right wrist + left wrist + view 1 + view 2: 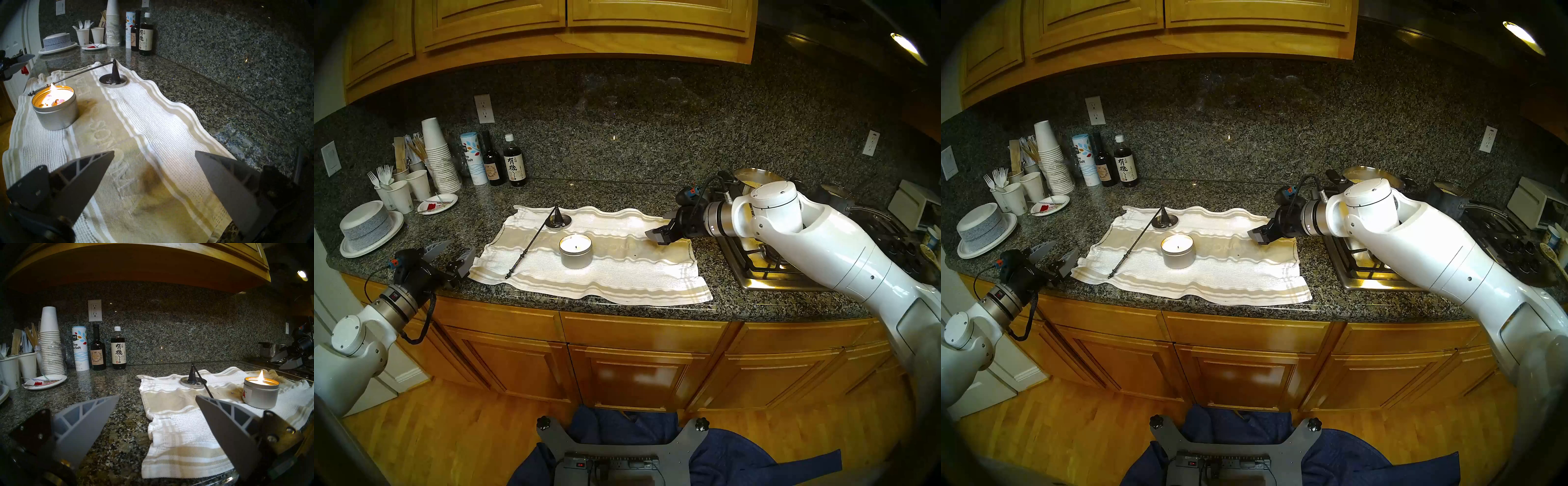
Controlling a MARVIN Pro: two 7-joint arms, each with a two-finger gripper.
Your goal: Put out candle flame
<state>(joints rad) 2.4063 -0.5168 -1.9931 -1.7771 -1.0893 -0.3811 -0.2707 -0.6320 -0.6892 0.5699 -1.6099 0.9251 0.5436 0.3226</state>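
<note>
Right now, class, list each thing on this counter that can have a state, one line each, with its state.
candle: upright on the towel, lit.
flame: burning.
snuffer: unheld, cone resting in the silver dish, rod sloping down to the towel.
left gripper: open, empty.
right gripper: open, empty, above the towel.
paper cups: stacked upside down.

Dim, warm, fisheye-warped kitchen light

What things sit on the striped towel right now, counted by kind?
Candle tin, lit: 1
Black cone snuffer with rod handle: 1
Flat silver dish under the cone: 1
Total: 3
Both grippers, the left gripper and the right gripper, are open and hold nothing.
</note>
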